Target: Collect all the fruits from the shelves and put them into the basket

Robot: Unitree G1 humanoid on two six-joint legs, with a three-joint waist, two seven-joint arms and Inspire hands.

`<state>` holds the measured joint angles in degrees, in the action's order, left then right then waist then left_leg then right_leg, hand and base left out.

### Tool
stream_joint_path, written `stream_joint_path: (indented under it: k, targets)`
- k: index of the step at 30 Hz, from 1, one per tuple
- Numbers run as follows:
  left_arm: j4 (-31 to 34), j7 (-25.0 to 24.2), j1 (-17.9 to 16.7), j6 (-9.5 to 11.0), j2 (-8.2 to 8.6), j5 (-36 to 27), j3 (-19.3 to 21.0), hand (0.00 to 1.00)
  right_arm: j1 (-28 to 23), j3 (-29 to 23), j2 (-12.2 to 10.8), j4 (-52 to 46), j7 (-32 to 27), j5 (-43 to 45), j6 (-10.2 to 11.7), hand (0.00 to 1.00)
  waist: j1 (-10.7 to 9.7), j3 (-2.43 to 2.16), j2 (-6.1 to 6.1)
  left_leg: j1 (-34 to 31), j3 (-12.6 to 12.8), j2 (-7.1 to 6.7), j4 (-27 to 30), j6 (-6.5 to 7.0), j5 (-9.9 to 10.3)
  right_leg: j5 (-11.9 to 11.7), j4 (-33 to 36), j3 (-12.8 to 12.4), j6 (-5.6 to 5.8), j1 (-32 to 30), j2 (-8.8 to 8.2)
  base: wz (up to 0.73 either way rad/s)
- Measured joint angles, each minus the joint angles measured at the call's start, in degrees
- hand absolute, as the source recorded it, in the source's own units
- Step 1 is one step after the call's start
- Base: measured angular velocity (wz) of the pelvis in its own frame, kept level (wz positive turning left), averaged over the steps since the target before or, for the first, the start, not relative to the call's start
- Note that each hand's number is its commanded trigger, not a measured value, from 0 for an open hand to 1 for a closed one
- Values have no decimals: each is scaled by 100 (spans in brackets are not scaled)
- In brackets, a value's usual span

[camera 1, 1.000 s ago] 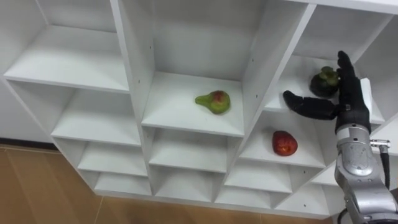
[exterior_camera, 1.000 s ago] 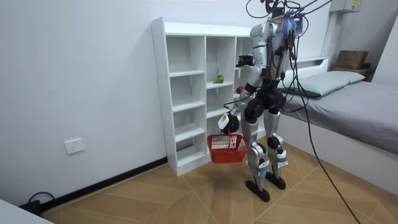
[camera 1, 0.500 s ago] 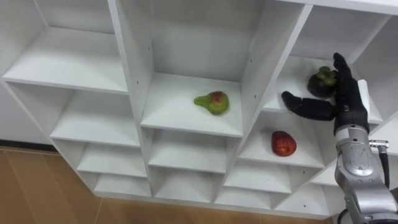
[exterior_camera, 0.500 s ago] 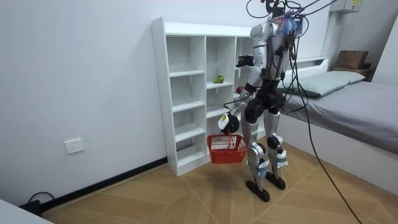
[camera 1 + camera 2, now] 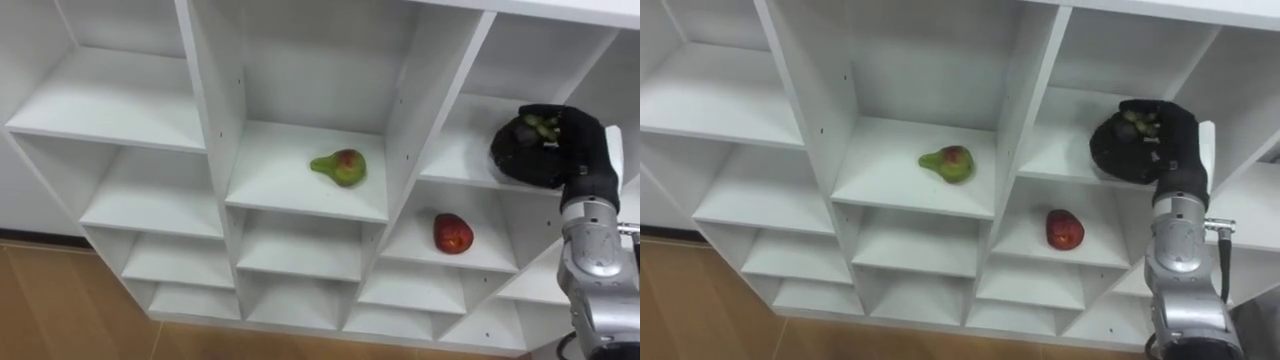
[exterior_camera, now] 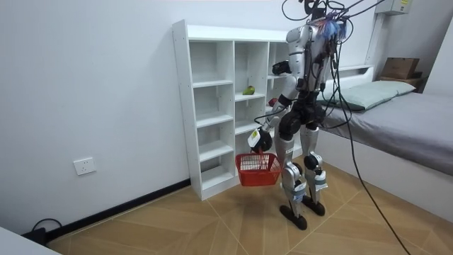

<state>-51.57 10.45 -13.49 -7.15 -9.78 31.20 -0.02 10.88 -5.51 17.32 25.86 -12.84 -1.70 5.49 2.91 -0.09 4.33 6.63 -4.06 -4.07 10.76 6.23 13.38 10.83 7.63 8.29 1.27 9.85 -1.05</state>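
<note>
I'm standing the robot square to the white closet [image 5: 215, 120], with a bed [image 6: 396, 113] behind it on the room view's right. The red basket [image 6: 258, 171] hangs low by the robot's thigh, and the left hand [image 6: 260, 141] is closed round its handle.

Up at the closet, the right hand [image 5: 578, 150] is inside the upper right compartment. Its fingers and thumb are wrapped round the dark fruit [image 5: 538, 124], so only the fruit's greenish top shows above them. I can't tell whether the fruit is resting on the shelf board or is already clear of it.

Two more fruits wait. The red fruit [image 5: 453, 233] sits in the compartment directly below the hand. The pear [image 5: 340, 167] is in the middle column, lying on its side with its long axis along the shelf and its narrow end pointing left.

The relation I'm steering by is that the basket lies well below the gripped fruit and to the robot's left. I'd judge the next move to be straight back out of the compartment, then down and across to the basket. The right hand is the nearer one for both remaining fruits.
</note>
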Motion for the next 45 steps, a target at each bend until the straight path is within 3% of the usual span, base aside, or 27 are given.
stream_joint_path:
  k: [7, 15, 19, 25, 27, 29, 36, 45]
  targets:
    - [96, -7, 22, -4, 1, -2, 7, 100, 0, -14, -13, -2, 113, 25, -128, 100, -6, -14, 7, -10, -80, -16, 8, 0, 0, 0, 3, 137, 0, 17, -18, 6]
    - [97, -9, -20, -2, -4, 18, 72, 100, -227, 30, -14, -236, 178, 21, -167, 100, 2, -27, 69, -25, -78, -56, 51, 3, -1, 0, 16, 92, 0, 21, -52, 0]
    - [96, -16, -64, -2, -2, 43, 97, 100, -540, 156, -165, -750, 204, 133, -182, 100, 10, -25, 66, -45, -74, -53, 72, 3, -1, 1, 16, -29, 1, 13, -40, 0]
    - [89, -107, 13, 26, 35, 44, 84, 100, -871, 308, -168, -1463, 344, 150, -234, 100, -2, 28, -21, -59, -29, -55, 70, 2, -1, 0, 24, -38, 1, -6, -45, -2]
    - [41, -104, 14, 48, 42, 45, 84, 100, -1118, 470, -181, -1985, 430, 163, -292, 100, -3, 16, -65, -99, 50, -49, 61, 2, -2, 0, 23, -71, 1, -73, -42, -16]
    - [40, -101, 18, 70, 49, 49, 84, 100, -1267, 543, -183, -2310, 432, 248, -307, 100, -12, 37, -119, -103, 83, -50, 61, 3, -2, 0, 23, -115, 1, -89, -44, -11]
    - [63, -50, 1, 144, 48, 49, 90, 100, -1625, 624, -191, -3364, 434, 410, -308, 100, -131, -32, -236, -188, 136, -40, 47, 4, -4, 1, 19, -279, 1, -204, -37, -3]
    - [87, 217, 73, 274, 173, -90, 7, 100, -1976, 955, -405, -4224, 849, 437, -307, 100, -119, -10, -274, -225, 313, -16, 39, 4, -3, 0, 31, -645, 1, -304, -10, -10]
